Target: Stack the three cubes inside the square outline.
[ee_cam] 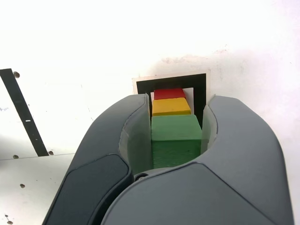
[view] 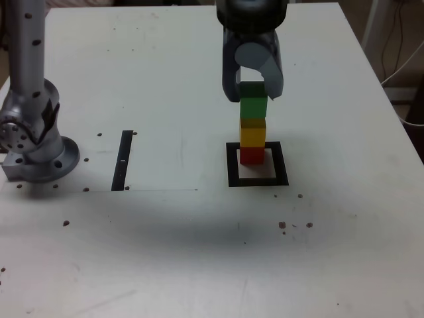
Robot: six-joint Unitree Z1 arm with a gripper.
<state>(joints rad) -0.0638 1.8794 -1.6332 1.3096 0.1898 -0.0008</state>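
Two cubes stacked in the square outline (view: 258, 180); gripper (view: 253, 93) clamps the green cube (view: 253, 106) just above them, so next it probably just lowers it gently onto the yellow one.

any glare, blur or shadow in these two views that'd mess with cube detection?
Exterior view: soft overall, slightly hazy; a broad faint shadow crosses the table in front of the square outline; the green cube is partly hidden by the gripper. Wrist view: tabletop blown out to near white, yet green cube, yellow cube and red cube stay saturated and distinct.
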